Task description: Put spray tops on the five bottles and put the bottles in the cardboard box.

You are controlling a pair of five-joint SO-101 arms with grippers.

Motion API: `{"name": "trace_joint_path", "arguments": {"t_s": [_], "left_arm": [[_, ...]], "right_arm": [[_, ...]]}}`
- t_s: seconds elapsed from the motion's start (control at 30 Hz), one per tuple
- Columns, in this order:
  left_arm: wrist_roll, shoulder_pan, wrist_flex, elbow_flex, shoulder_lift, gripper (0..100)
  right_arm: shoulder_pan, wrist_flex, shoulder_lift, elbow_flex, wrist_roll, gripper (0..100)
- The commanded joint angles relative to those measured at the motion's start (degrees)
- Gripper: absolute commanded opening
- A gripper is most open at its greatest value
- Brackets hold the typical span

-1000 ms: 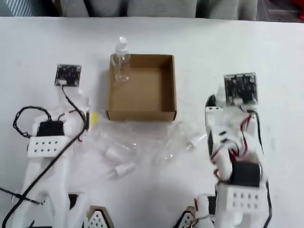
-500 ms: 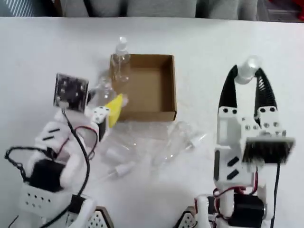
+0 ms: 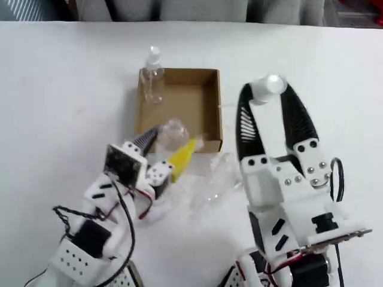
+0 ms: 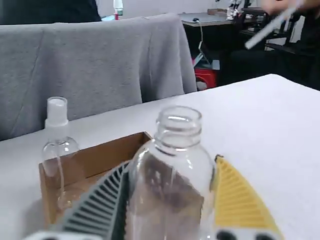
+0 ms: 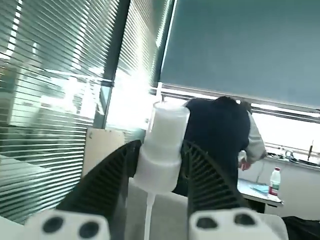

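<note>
Both arms have come up from the near edge of the bench within the last second: the left gripper (image 3: 172,139), folded low a moment ago, now hangs over the near wall of the cardboard box (image 3: 191,110) in the middle of the bench, its dark and yellow jaws clamped on the bottle (image 4: 172,170), while the right gripper (image 3: 267,91), raised half a second earlier, has swung in from the right-hand edge towards the box with the spray top (image 5: 162,145) pinched between its black jaws. In my judgement the two parts are being brought together in the air, so the next move calls for lining the top's tube up with the open neck. The bottle is clear and round-shouldered, held upright by its body, its threaded mouth bare. The spray top is white, gripped at the collar, with a thin dip tube hanging below. One capped bottle (image 3: 154,75) stands at the box's far left corner, apparently inside it, and loose bottles (image 3: 224,170) lie on the bench just in front of the box's near wall, so most of the job is not yet done
</note>
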Motion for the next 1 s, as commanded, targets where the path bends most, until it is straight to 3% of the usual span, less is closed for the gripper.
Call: {"name": "trace_joint_path", "arguments": {"t_s": [0.0,0.33,0.5,0.97], "left_arm": [[0.79,3.30,-4.31,3.87,-3.91,2],[0.70,3.56,-3.52,8.62,-6.46,2],[0.44,3.47,-4.04,10.46,-6.90,2],[0.44,3.47,-4.04,11.08,-7.08,2]], "right_arm": [[-3.47,-0.57,3.12,-5.19,0.62,2.0],[-12.88,0.92,11.74,-9.49,0.70,2.0],[-13.32,9.01,11.56,-9.49,0.97,2.0],[-12.26,14.55,11.91,-9.05,0.79,2.0]]}}
